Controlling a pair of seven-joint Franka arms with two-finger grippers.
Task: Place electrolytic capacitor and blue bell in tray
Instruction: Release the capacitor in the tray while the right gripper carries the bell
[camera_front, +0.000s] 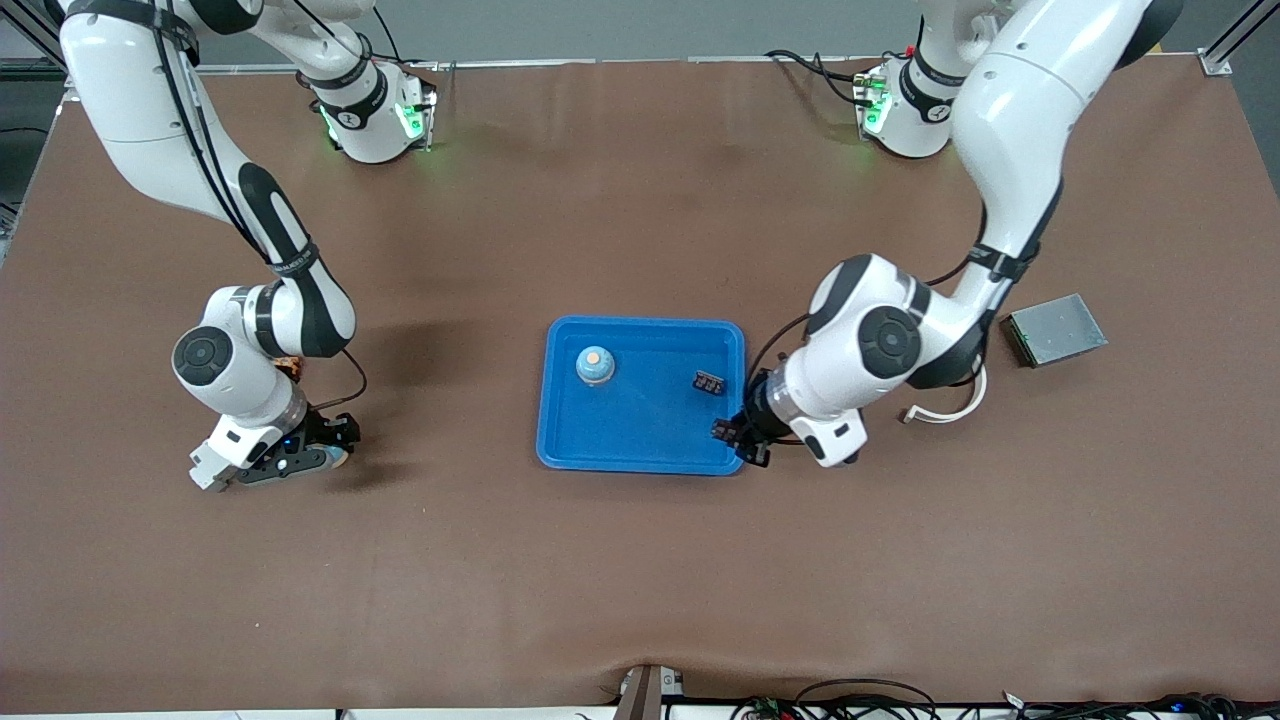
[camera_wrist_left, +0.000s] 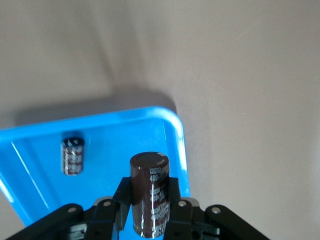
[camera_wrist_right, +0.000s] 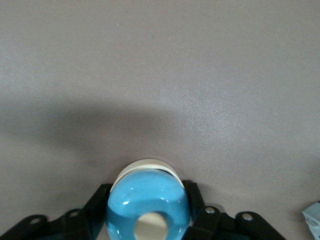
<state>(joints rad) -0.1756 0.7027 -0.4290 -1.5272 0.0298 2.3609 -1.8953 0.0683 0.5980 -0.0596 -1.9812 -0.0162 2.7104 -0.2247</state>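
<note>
The right gripper (camera_front: 335, 455) sits low over bare worktop (camera_front: 620, 580), toward the right arm's end, clamped around a blue bell (camera_wrist_right: 148, 206). Well apart from it lies the blue tray (camera_front: 640, 455), holding a second bell (camera_front: 595, 366) and a capacitor (camera_front: 708, 382). The left gripper (camera_front: 738, 438) hangs over the tray's corner, gripping another capacitor (camera_wrist_left: 150, 194). A grey box (camera_front: 1056, 330) and a white cable (camera_front: 945, 412) lie toward the left arm's end.
</note>
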